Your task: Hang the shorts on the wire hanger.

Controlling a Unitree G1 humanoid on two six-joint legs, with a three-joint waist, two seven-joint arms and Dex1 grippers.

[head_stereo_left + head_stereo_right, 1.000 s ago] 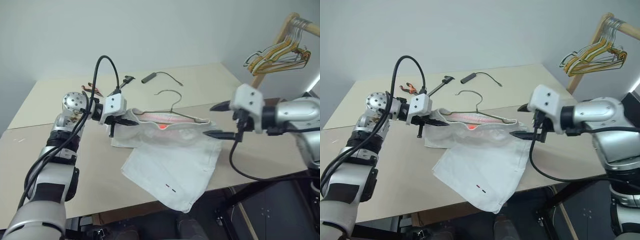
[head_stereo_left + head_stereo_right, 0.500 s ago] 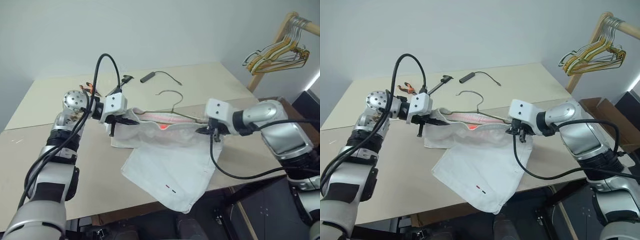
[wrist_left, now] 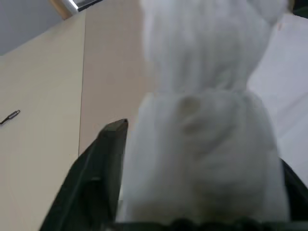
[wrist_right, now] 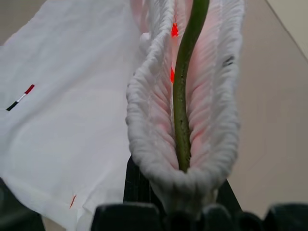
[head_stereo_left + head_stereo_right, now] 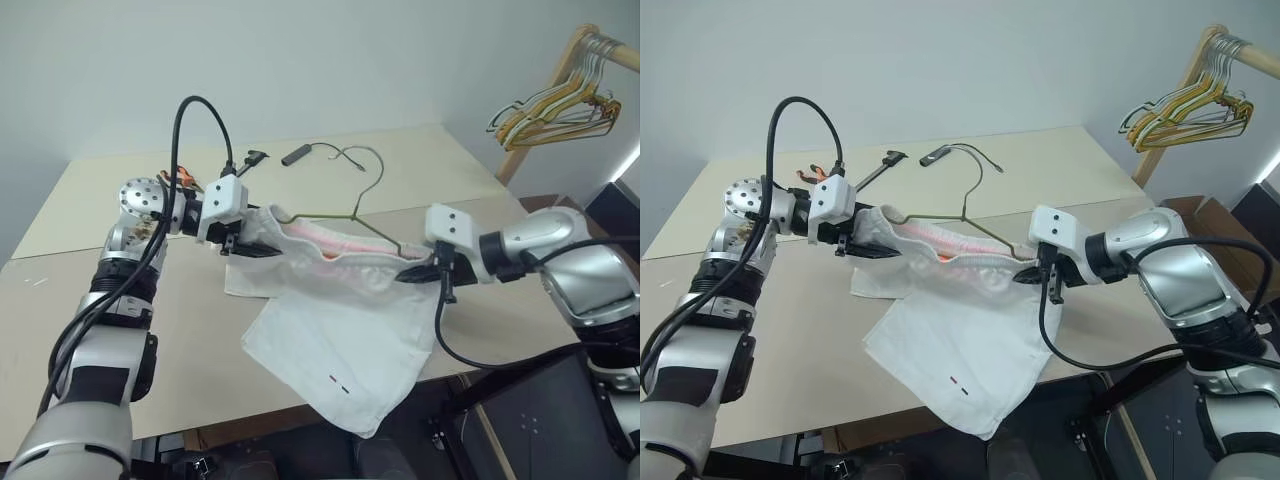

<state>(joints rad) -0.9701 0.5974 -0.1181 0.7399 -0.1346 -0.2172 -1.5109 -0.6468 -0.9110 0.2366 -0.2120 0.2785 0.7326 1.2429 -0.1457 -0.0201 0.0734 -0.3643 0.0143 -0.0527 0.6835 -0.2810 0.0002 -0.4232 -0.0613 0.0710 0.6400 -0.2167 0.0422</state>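
- Right wrist view: right gripper [image 4: 185,211] fingers clamped on the shorts [image 5: 345,335] waistband, around the wire hanger [image 5: 345,215].
- Left gripper [image 5: 240,245] fingers straddle the opposite waistband end; grip uncertain.
- Step: threading hanger into waistband above the worktop [image 5: 120,200].
- Next: seat both corners evenly.

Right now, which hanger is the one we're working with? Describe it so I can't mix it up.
On the beige table, look at the white shorts stretched between the two grippers. The wire hanger is the thin olive-grey one whose arms run inside the waistband, its hook standing above the cloth. It lies alone; the yellow, green and grey hangers hang bunched on the wooden rack to the right.
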